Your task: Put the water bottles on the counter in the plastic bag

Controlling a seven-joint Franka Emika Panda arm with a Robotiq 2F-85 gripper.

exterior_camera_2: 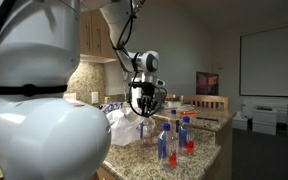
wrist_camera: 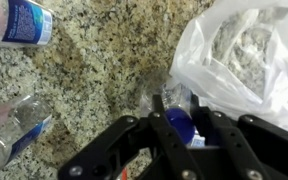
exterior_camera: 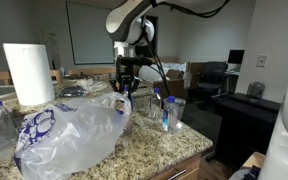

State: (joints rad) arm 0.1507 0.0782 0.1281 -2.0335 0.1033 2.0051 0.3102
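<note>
Between the pincer [wrist_camera: 180,108] jaws stands 1 water bottle [wrist_camera: 180,125].

The arm [exterior_camera: 134,15] reaches down, end effector [wrist_camera: 184,115] vertical, fingers [wrist_camera: 167,135] standing narrowly apart.

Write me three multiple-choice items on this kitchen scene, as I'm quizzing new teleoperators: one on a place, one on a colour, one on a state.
1. Where does the plastic bag lie?
A. on the counter
B. on the floor
C. on a chair

2. What colour are the caps of the water bottles?
A. red
B. green
C. blue

3. How is the paper-towel roll placed?
A. lying flat
B. standing upright
C. inside the bag

Answers:
1 A: in an exterior view the bag spreads over the granite top.
2 C: both exterior views and the wrist view show blue caps.
3 B: the roll stands on end behind the bag.
</note>
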